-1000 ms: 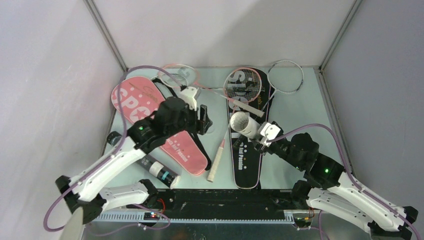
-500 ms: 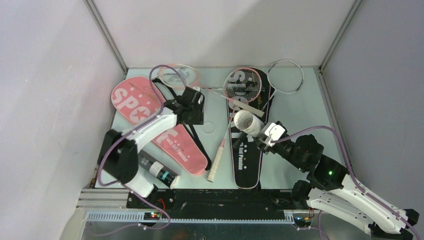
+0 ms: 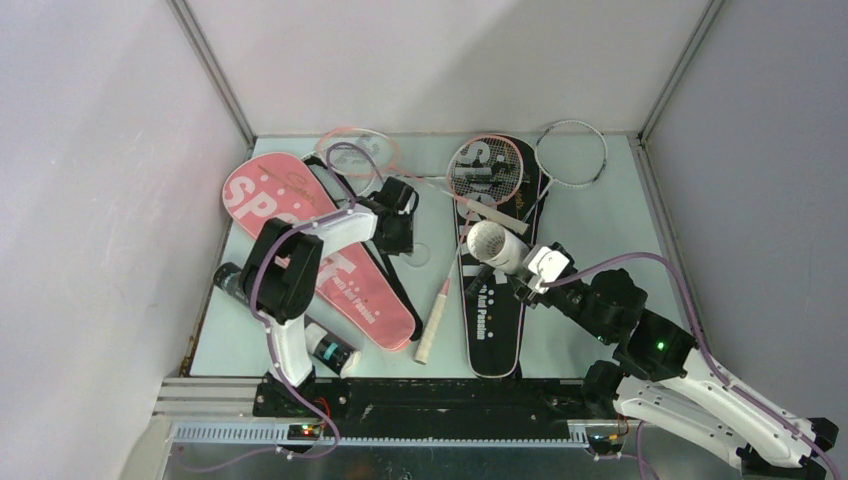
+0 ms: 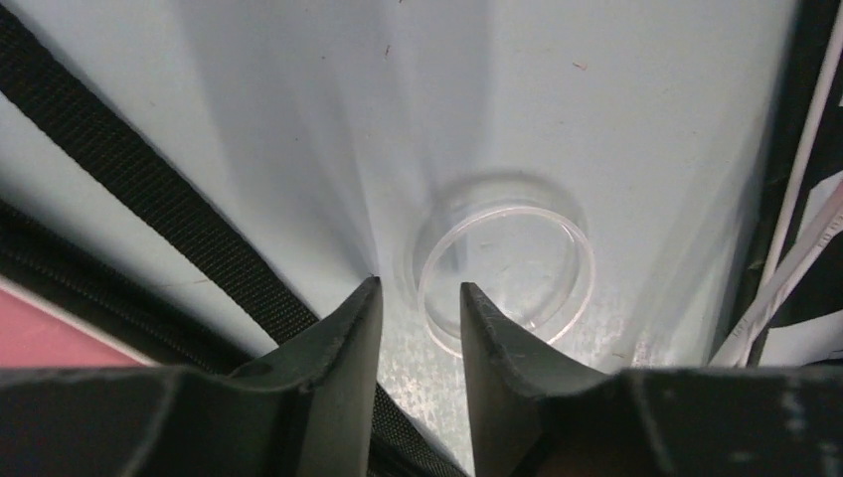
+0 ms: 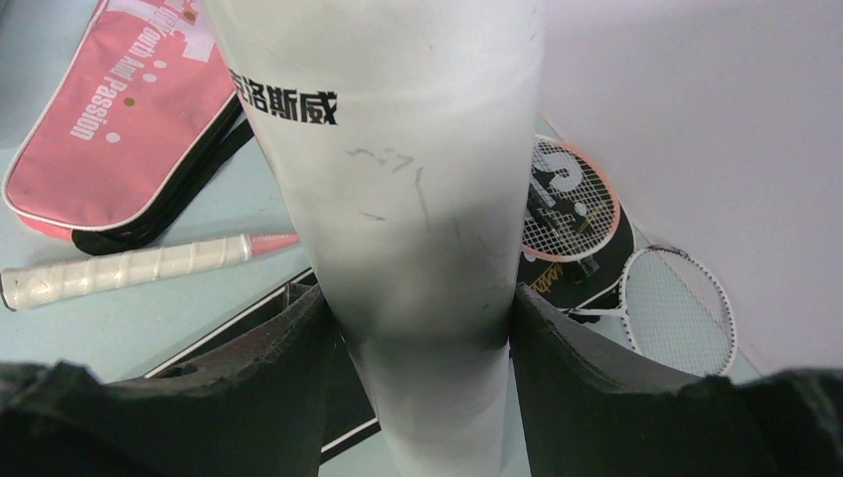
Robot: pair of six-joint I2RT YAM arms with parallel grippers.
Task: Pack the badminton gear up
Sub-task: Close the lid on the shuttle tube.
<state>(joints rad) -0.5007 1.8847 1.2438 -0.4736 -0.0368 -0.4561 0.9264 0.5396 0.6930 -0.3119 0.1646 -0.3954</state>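
Note:
My left gripper (image 3: pixel 400 240) points down at the table between the pink cover (image 3: pixel 300 240) and the black cover (image 3: pixel 495 310). In the left wrist view its jaws (image 4: pixel 418 290) straddle the left rim of a clear round lid (image 4: pixel 517 273) lying flat; a narrow gap still shows, so it is open. My right gripper (image 3: pixel 530 272) is shut on a white shuttle tube (image 5: pixel 398 199), held tilted above the black cover with its open mouth (image 3: pixel 487 240) facing the camera. A pink racket (image 3: pixel 487 170) lies across the black cover. A white racket (image 3: pixel 572 153) lies at the back right.
A black shuttle tube (image 3: pixel 325 345) lies at the near left, partly under the left arm. A second pink racket head (image 3: pixel 355 150) lies at the back beside the pink cover. A white racket handle (image 3: pixel 432 325) lies between the two covers. Walls enclose the table.
The left arm, still over the pink cover, lowered its gripper to the table beside it, its jaws narrowing around the clear lid's rim. The right gripper keeps holding the white tube almost still.

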